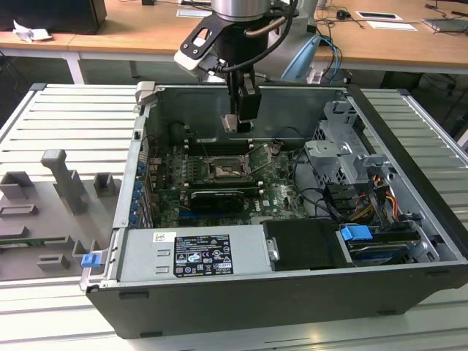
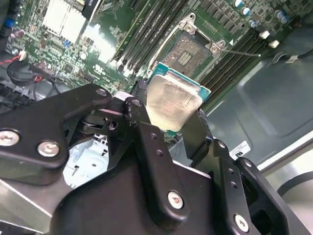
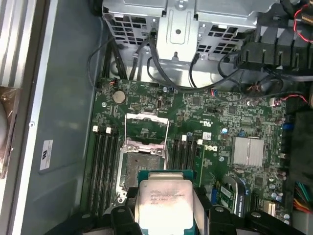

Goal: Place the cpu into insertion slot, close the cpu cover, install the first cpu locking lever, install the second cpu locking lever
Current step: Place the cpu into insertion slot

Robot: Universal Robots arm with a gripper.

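The fingers point(image 2: 143, 122) are clamped on the cpu point(image 2: 173, 105), one on each of two opposite edges, with its pale metal face turned towards the wrist. In the exterior view the gripper point(image 1: 235, 124) hangs inside the open computer case point(image 1: 409, 146), over the green board point(image 3: 205, 112) and clear of it. The chip is not yet seated: in both wrist views it is held above the board, near the insertion slot point(image 3: 142, 169) but off to one side of it.

The cpu cover point(image 3: 146, 127) is swung up and leaves the dark centre of the slot bare, so the way in looks open. The step in hand appears to be the placing. To do it well, the chip should probably be squared to the metal rim and kept level, then lowered straight and without force, as the contacts in such a slot likely bend easily. The fingers should keep off the raised cover and the memory sticks point(image 3: 105, 166) beside it.

As for writing, the chip's face point(image 3: 164, 200) bears faint lines of print, a white sticker point(image 3: 45, 154) sits on the case's inner wall, and a large black-and-white label point(image 1: 201, 254) lies on the power supply box; none of it is read here
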